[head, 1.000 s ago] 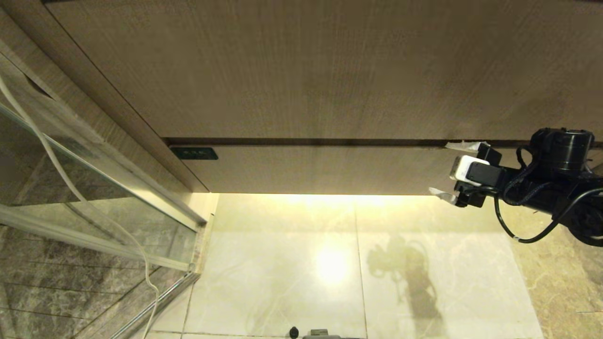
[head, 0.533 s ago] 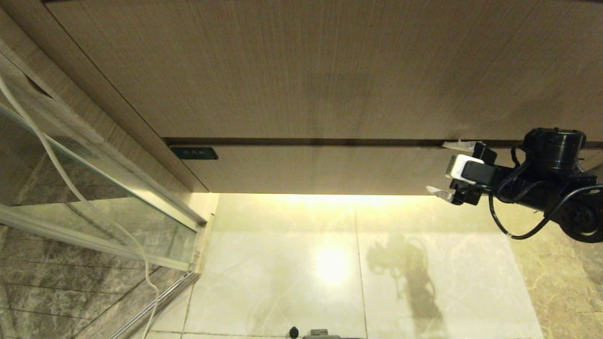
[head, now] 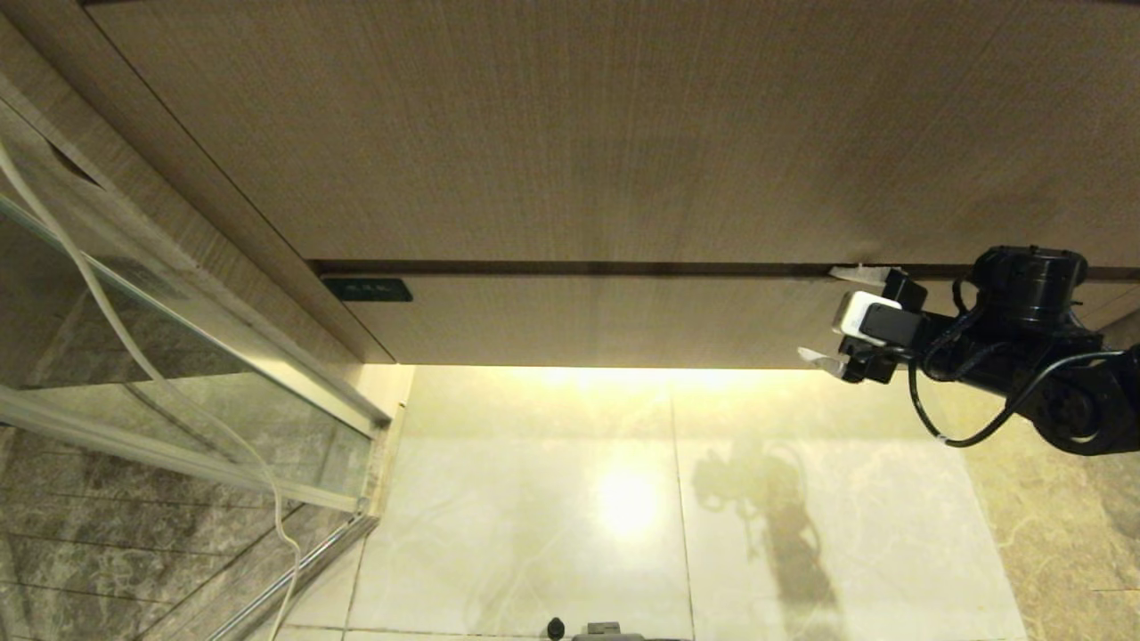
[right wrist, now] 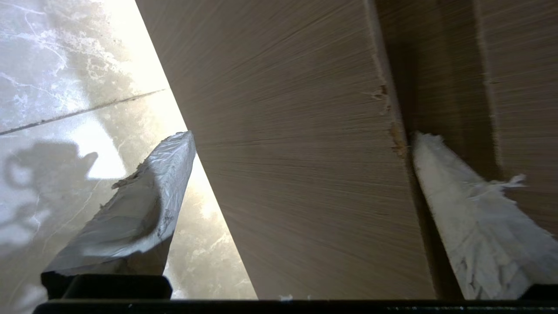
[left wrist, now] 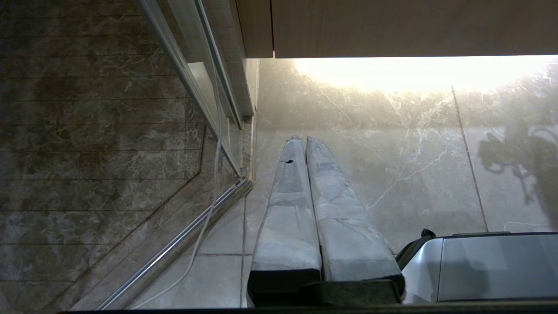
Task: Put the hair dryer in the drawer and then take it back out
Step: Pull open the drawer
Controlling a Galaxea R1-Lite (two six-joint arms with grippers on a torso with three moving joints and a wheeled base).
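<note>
Drawer (head: pixel 606 319) was shut, contents hidden; right gripper (head: pixel 837 316) spread wide, fingers straddling its front's right end

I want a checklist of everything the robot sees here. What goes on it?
Surface: pale marble floor, bright glare under the cabinet.
Job's things: drawer shut; hair dryer nothing seen.
Clutter: nothing seen.
Grippers: right gripper open, one finger at the drawer front's top edge, one at its bottom edge; left gripper shut, hanging above the floor.
Cables: white cord by the glass; black cable on the right arm.
Surroundings: glass door, taller wood panel.
</note>
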